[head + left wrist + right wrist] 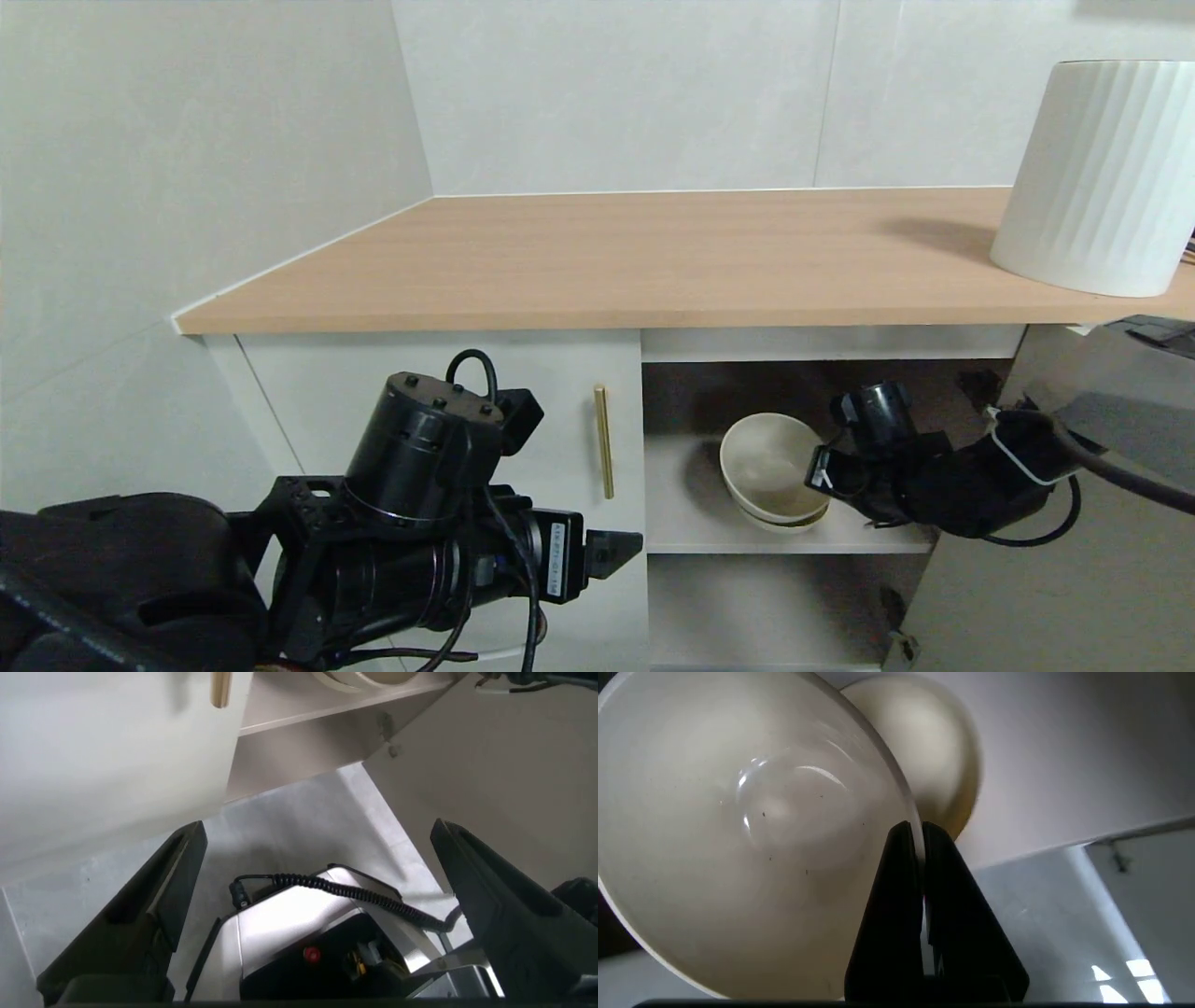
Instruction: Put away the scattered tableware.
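The tilted bowl (767,462) is pinched at its rim by the right hand (816,478) — close over the second bowl (782,520) on the shelf (686,534) — while the left hand (318,840) is spread, well apart.

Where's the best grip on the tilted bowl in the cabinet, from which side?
Pinch the bowl by its thin rim, on its right side, coming through the open cabinet front. It leans mouth-outward on a second bowl, so the rim is exposed while the round body gives nothing to pinch. The right hand is shut on that rim.
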